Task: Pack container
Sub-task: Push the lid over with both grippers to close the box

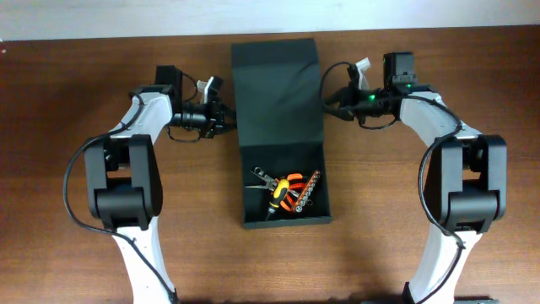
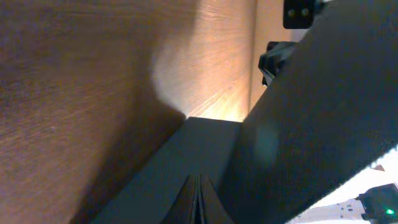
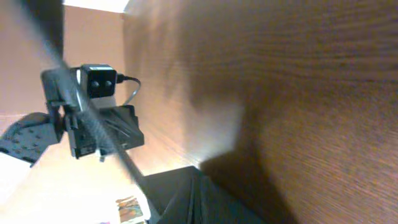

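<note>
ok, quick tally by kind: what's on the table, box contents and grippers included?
container: 1
pliers: 1
yellow-and-black screwdriver: 1
socket rail: 1
grippers: 2 (left gripper, right gripper)
total: 6

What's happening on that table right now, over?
Left hand, right hand shut on lid edges. Container open, tools inside. No obstruction seen.

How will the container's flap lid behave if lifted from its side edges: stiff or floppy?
Likely stiff: the lid reads as one flat panel, straight-edged in the left wrist view. It probably pivots at the hinge rather than sagging. The base of the container may stay put, weighted by the orange-handled implements inside.
</note>
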Controlling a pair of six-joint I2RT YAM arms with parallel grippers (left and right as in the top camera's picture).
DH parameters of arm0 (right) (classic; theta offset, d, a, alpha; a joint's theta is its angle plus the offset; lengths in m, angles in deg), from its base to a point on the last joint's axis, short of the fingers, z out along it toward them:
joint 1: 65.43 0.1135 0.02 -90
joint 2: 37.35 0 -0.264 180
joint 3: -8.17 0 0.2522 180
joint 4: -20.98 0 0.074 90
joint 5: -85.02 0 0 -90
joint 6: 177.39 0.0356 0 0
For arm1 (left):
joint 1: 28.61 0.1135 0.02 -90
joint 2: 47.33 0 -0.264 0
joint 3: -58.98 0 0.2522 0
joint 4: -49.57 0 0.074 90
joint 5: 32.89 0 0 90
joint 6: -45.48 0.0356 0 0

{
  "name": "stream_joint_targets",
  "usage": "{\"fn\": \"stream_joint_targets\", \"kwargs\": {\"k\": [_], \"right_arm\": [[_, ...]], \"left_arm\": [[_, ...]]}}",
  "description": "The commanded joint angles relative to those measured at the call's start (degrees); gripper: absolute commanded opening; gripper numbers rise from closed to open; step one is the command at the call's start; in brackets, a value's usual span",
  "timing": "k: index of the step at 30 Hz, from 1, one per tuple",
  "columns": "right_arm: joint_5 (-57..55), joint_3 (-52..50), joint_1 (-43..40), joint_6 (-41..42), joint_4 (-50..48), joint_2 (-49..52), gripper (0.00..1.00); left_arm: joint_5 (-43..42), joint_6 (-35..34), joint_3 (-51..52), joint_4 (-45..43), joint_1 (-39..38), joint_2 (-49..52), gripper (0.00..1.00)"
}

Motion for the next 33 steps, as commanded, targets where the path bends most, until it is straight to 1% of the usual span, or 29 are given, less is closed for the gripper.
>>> {"fn": "stream_joint_targets", "kwargs": {"k": [1,4,7,13,21,24,26,29,30,33], "right_arm": [[5.7,2.7,-0.3,1.4,0.0,0.0,0.04],[8.4,4.3,-0.2,3.4,0.6,-0.2,0.04],[9.2,6.0,-0.3,3.5,3.8,-0.8,0.04],[9.7,6.2,-0.3,3.5,6.7,-3.7,0.04],[9.6,6.2,-0.3,3.5,10.0,-8.1,0.04],[9.6,6.2,-0.6,3.3,11.8,-10.0,0.04],[9.6,6.2,-0.9,2.0,14.5,-12.1,0.04],[9.1,6.2,-1.0,-1.9,19.3,-14.4,0.04],[7.2,6.2,-1.0,-3.8,22.9,-16.0,0.04],[5.1,6.2,-1.0,-6.9,27.8,-18.4,0.04]], "left_arm": [[-4.1,1.3,0.0,0.7,-0.1,-7.2,0.02],[-4.1,1.3,0.0,2.7,-0.1,-9.3,0.02],[-4.1,1.6,0.0,4.7,-0.1,-11.3,0.02],[-4.1,2.7,0.0,7.7,-0.1,-14.0,0.02],[-4.1,7.5,0.0,14.7,-0.1,-17.4,0.02],[-4.1,10.9,0.0,19.1,-0.1,-18.8,0.02],[-4.1,14.8,0.0,24.1,-0.1,-20.2,0.02],[-4.1,19.5,0.0,29.6,-0.1,-21.7,0.02],[-4.1,22.7,0.0,33.2,-0.1,-22.8,0.02],[-4.0,26.0,0.0,37.6,-0.1,-24.5,0.02]]}}
